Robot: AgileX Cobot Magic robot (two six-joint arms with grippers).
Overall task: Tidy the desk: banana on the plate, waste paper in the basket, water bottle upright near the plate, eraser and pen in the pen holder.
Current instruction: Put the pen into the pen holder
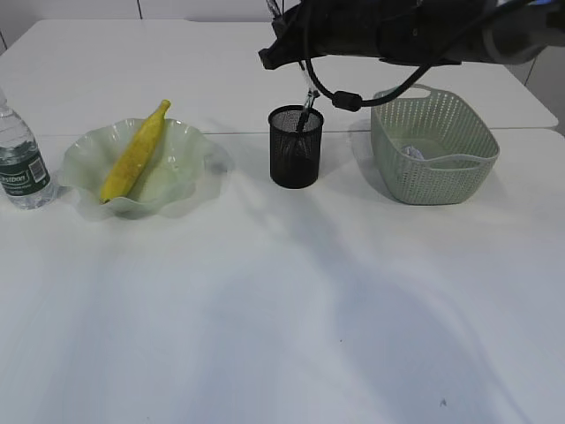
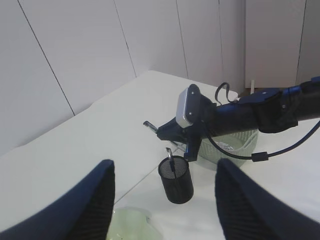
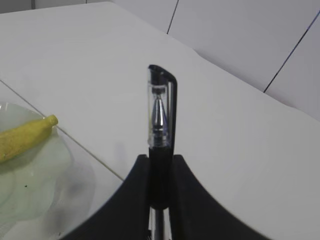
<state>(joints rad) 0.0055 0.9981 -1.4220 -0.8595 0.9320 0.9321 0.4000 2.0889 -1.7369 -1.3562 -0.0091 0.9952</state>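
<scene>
While your right gripper (image 3: 159, 200) clamped the capped pen (image 3: 160, 135) above the mesh pen holder (image 1: 296, 147) at frame centre, your left gripper (image 2: 165, 200) hung open, empty.

Right arm (image 1: 415, 31) stretched in from the right edge, right gripper (image 3: 159, 192) clamped on pen (image 3: 161, 107). Left gripper (image 2: 162, 200) raised, jaws apart, empty.

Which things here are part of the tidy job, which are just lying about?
Job: banana, plate, bottle, pen clamped in right gripper, holder, basket with paper inside.
Lying about: nothing visible; left gripper open, idle. Eraser not visible.
</scene>
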